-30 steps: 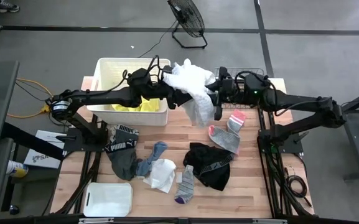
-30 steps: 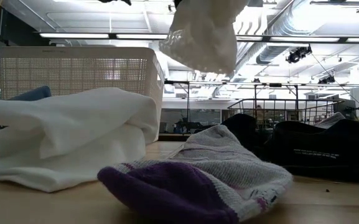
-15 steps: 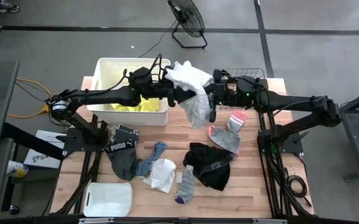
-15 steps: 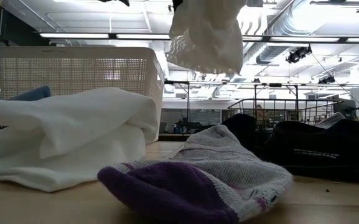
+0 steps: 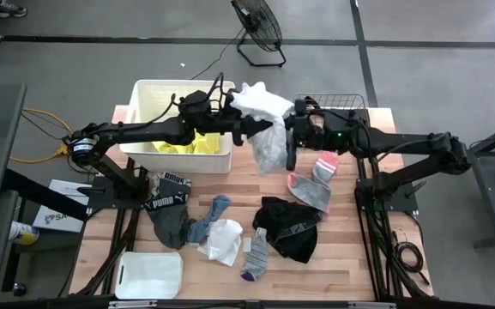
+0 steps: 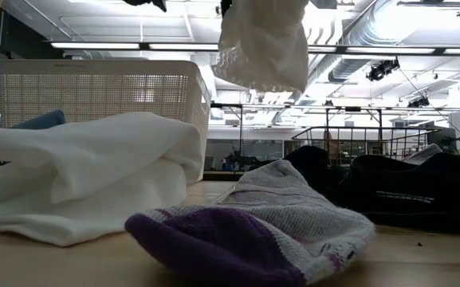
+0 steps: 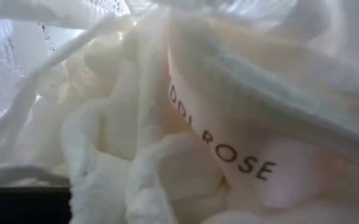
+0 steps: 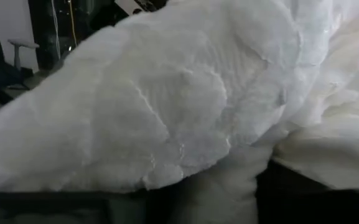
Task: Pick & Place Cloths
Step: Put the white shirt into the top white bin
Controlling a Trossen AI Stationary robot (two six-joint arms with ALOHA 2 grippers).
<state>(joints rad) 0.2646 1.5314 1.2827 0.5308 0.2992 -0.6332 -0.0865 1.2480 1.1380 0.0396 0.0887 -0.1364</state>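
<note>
**— Why are both of you hanging onto that one piece up there?**

— I'm the left gripper [image 5: 237,123], and I'm meeting the right gripper [image 5: 292,130] in mid-air above the table [image 5: 350,257], just beside the white bin [image 5: 144,94]. The white garment [image 5: 262,120] is bunching between us, a long tail drooping toward the wood. To me it reads as a handover, so the piece is staying high and clear of the clutter below. I can't tell how wide my own fingers are standing, or the right one's; fabric is smothering both.

**— What is it feeling like?**

— Soft, thin and crinkly, almost translucent where light is passing through. A smooth band with printed letters [image 7: 235,152] is running across my view.

**— And the rest?**

— They're lying scattered: a dark grey garment with lettered waistband [image 5: 168,210], a blue sock [image 5: 211,215], a white cloth [image 5: 224,240], a ribbed purple-toed sock [image 6: 245,231], a black heap [image 5: 288,227], a grey-pink sock [image 5: 316,182]. Neon yellow cloth [image 5: 183,146] is already sitting in the bin.
</note>
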